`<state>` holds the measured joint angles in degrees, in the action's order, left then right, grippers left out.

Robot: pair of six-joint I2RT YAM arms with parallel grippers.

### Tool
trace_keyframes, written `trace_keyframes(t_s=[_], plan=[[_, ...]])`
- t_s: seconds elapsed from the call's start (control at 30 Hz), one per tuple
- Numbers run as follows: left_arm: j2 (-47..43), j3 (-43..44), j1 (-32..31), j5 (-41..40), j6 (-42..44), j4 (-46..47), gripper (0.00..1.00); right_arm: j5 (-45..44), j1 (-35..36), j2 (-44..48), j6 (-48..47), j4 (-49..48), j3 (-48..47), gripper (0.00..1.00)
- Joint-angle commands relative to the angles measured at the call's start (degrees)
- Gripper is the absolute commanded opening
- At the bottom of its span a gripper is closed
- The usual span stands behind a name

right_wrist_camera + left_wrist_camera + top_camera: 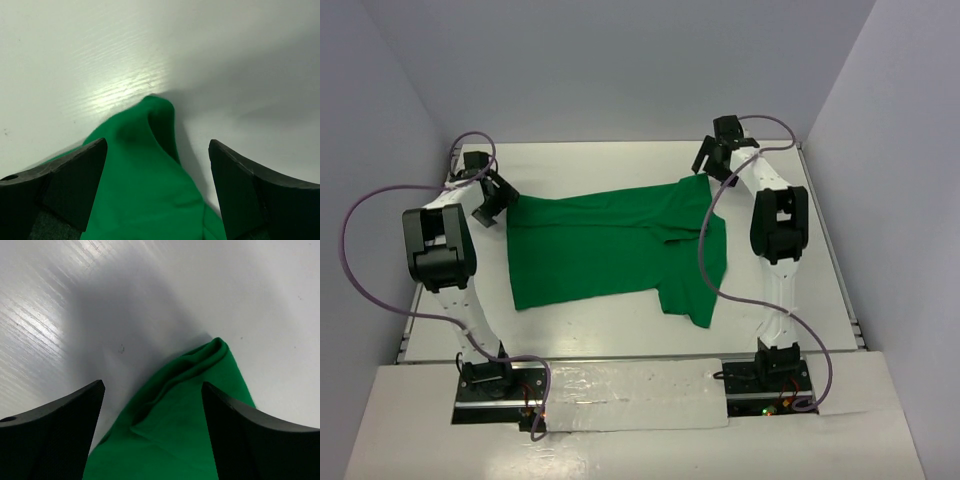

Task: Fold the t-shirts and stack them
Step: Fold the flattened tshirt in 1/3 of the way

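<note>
green t-shirt (610, 250); left pincer (152, 387), right pincer (157, 142) wide, empty

A flat white table (610, 330) stood boxed in by three plain pale grey walls: the back wall (620, 70), the left wall (370, 150) and the right wall (910, 150). A glossy white sheet (630, 395) lay at its near edge. Light left a bright glare (125, 92) on the finely ribbed tabletop, with soft grey shadow (260, 90) alongside.
</note>
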<state>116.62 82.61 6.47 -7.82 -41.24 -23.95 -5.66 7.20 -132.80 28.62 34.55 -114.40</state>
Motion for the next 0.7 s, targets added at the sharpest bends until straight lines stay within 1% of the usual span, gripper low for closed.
trace_keyframes(t_s=[0.0, 0.07, 0.13, 0.2, 0.23, 0.3, 0.33, 0.37, 0.4, 0.43, 0.47, 0.5, 0.53, 0.57, 0.6, 0.67], plan=[[1.12, 3.08, 0.56, 0.53, 0.76, 1.8, 0.79, 5.83, 0.27, -4.23, 0.0, 5.6, -7.68, 0.87], [1.56, 1.84, 0.56, 0.78, 0.29, 2.56, 0.69, 9.1, 0.39, -5.21, 1.43, 4.77, -7.19, 0.85], [1.79, 0.63, 0.56, 1.14, -0.14, 3.35, 0.58, 11.19, 0.72, -5.91, 3.25, 3.78, -6.21, 0.82], [2.11, 0.12, 0.61, 1.22, -0.24, 3.69, 0.47, 11.73, 0.97, -6.86, 5.03, 3.42, -5.75, 0.78], [2.15, -0.02, 0.56, 1.33, -0.31, 3.74, 0.4, 11.66, 0.98, -7.18, 5.56, 3.56, -5.85, 0.76], [2.4, 0.07, 0.76, 1.49, -0.42, 3.59, 0.2, 11.1, 1.08, -7.96, 7.57, 3.6, -5.82, 0.68], [2.48, 0.33, 0.87, 1.53, -0.42, 3.36, 0.14, 10.21, 1.15, -7.68, 8.34, 3.46, -5.57, 0.61], [2.54, 0.58, 1.06, 1.72, -0.42, 3.23, 0.11, 8.88, 1.15, -6.98, 9.35, 2.83, -4.75, 0.49], [2.62, 0.69, 1.15, 1.99, -0.48, 3.15, 0.1, 8.18, 1.03, -6.2, 10.43, 2.06, -3.46, 0.36], [2.64, 0.77, 1.28, 2.1, -0.51, 3.12, 0.1, 7.36, 0.98, -5.9, 10.84, 1.75, -2.94, 0.31], [2.45, 0.83, 1.57, 2.39, -0.54, 2.97, 0.1, 5.54, 0.94, -5.27, 11.6, 1.37, -2.15, 0.23], [2.15, 0.88, 1.93, 2.85, -0.59, 2.71, 0.1, 3.17, 0.89, -4.24, 12.83, 0.76, -0.87, 0.1], [1.72, 0.81, 2.05, 3.05, -0.59, 2.76, 0.1, 1.69, 0.57, -3.2, 13.42, -0.17, 0.44, 0.09], [1.21, 0.65, 2.21, 3.3, -0.59, 2.85, 0.1, 0.28, 0.46, -1.99, 13.95, -1.29, 3.79, 0.09], [0.54, 0.47, 2.39, 3.26, -0.59, 2.86, 0.1, -0.87, 0.29, -0.47, 14.47, -2.72, 4.18, 0.09], [-2.46, -0.47, 2.69, 3.1, -0.74, 2.93, 0.1, -4.41, -0.36, 4.75, 15.74, -7.65, 10.41, 0.09]])
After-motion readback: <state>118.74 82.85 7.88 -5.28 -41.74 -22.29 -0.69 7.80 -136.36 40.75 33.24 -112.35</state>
